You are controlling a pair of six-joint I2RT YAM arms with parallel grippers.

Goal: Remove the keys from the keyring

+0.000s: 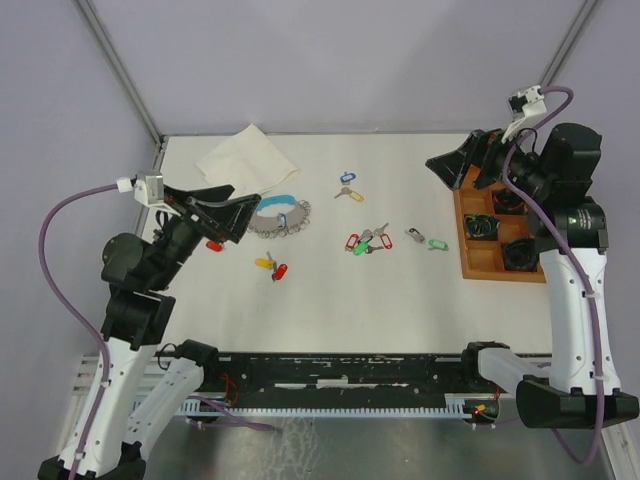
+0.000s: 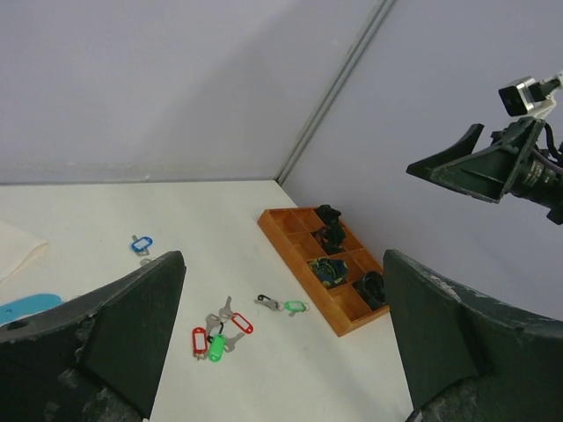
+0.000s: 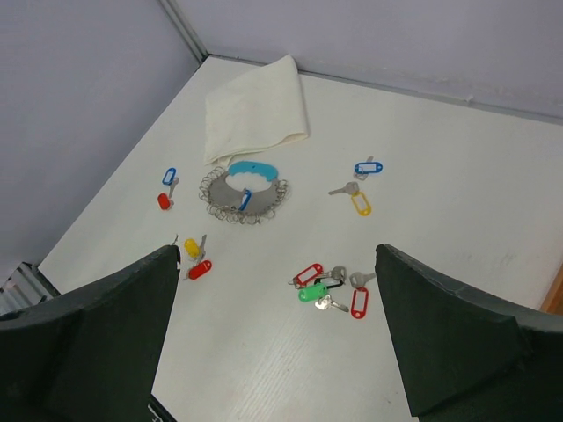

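The keyring (image 1: 272, 227) lies left of centre, a loop of silvery chain joined to a light-blue band (image 3: 251, 170), and a blue-tagged key (image 3: 246, 200) rests across it. Loose keys lie around it: a red and green tagged cluster (image 3: 330, 286), a blue-tagged one (image 1: 347, 178), a yellow-tagged one (image 3: 361, 204) and a green-tagged one (image 2: 295, 306). My left gripper (image 1: 247, 195) hovers open just left of the keyring, holding nothing. My right gripper (image 1: 445, 170) hangs open at the far right above the tray's edge, also with nothing in it.
A wooden compartment tray (image 1: 470, 255) holding dark items stands at the right. A folded cream cloth (image 1: 247, 155) lies at the back left. A yellow and a red tagged key (image 1: 270, 266) lie nearer the front, and a red-tagged one (image 1: 213, 244) lies under my left arm.
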